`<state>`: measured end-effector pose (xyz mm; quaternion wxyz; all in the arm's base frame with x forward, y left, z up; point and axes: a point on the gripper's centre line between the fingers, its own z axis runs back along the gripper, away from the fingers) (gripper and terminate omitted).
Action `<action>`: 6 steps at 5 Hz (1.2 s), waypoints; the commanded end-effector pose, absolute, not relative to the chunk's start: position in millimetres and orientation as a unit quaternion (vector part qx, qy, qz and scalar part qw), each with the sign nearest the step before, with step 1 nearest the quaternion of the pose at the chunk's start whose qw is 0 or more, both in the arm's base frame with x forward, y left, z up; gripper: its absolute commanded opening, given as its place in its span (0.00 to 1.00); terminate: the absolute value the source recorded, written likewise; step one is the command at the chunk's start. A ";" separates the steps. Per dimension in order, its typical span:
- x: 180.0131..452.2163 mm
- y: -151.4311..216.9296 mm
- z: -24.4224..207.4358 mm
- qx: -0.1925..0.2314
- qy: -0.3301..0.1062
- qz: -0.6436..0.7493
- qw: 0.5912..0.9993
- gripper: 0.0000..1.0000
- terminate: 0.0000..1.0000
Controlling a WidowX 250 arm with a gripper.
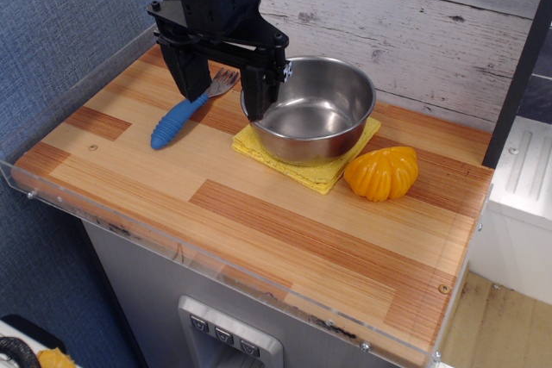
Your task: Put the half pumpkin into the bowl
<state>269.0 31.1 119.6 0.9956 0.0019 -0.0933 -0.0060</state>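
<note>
The half pumpkin is glossy yellow-orange with ribbed segments and lies on the wooden table, just right of the bowl. The bowl is shiny stainless steel, empty, and stands on a flat yellow cloth. My gripper is black, hangs at the back left of the table, left of the bowl. Its two fingers stand wide apart and hold nothing. The right finger is close to the bowl's left rim.
A fork with a blue handle lies under and left of the gripper. A clear plastic rim runs along the table's front and right edges. A grey plank wall stands behind. A white unit is at the right.
</note>
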 end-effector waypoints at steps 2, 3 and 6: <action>270.8 21.7 119.6 0.000 -0.096 -0.021 0.995 1.00 0.00; 280.0 3.5 123.5 -0.023 -0.117 -0.060 0.991 1.00 0.00; 328.4 -67.3 107.3 -0.055 -0.132 -0.175 0.974 1.00 0.00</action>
